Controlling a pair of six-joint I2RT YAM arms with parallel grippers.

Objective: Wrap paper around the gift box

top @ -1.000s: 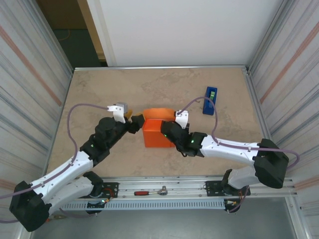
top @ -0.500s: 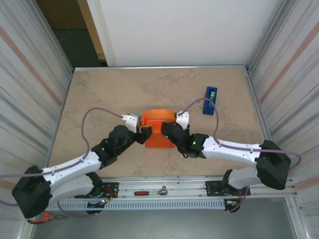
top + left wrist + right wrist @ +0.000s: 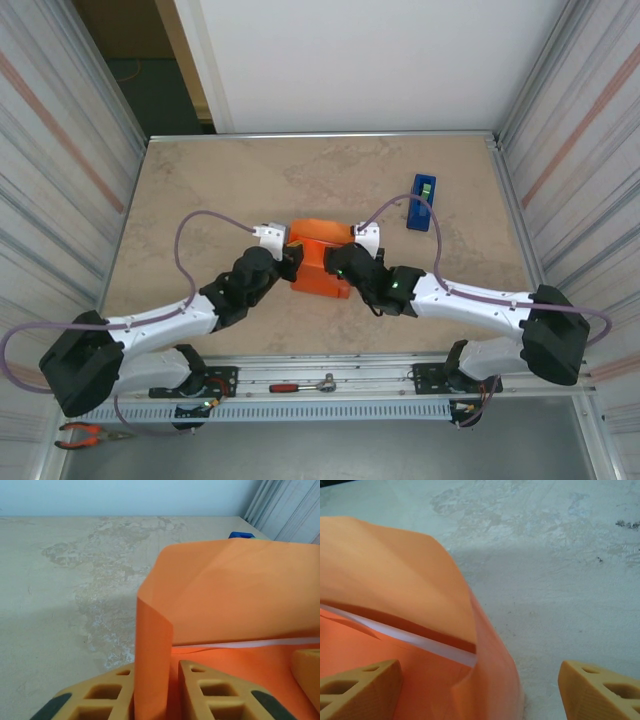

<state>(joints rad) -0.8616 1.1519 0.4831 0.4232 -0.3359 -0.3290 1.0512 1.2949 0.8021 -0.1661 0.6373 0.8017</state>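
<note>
One paper flap sits, apparently pinched, in left hand; right hand released.

The beige marbled worktop carried folded orange paper near its middle and a blue tape dispenser well apart, toward the far right.

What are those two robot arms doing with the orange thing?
They are wrapping a gift. The orange paper is folded into a boxy bundle on the table. The left arm's jaws pinch an upright flap of it; the right arm's jaws stand open over its other side.
</note>
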